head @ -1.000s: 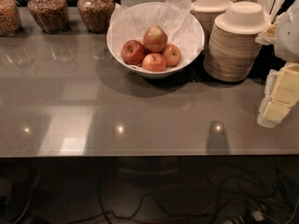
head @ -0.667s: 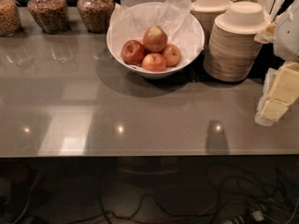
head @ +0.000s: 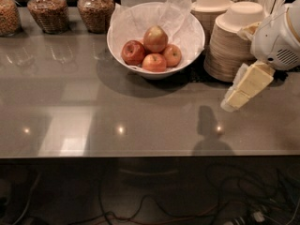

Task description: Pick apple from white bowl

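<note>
The white bowl point(head: 114, 49) stands at the back middle of the grey counter, lined with crinkled white tissue. Inside, the apple point(head: 155, 38), tall and red-orange with a pale blush, rests at the back on top of the others. A darker red apple point(head: 133, 52) lies to its left, and two smaller orange-red apples point(head: 153, 62) lie in front and to the right. My gripper point(head: 233, 101), cream-coloured under a white arm housing point(head: 277, 36), hangs low over the counter to the right of the bowl, pointing down-left, apart from it and empty.
Two stacks of beige disposable bowls point(head: 234, 46) stand right of the white bowl, just behind my gripper. Three glass jars of grain point(head: 95, 6) line the back left. The counter's front edge point(head: 140, 154) runs across below, with cables on the floor.
My gripper has moved left and slightly up, closer to the white bowl. The apples and bowl have not moved.
</note>
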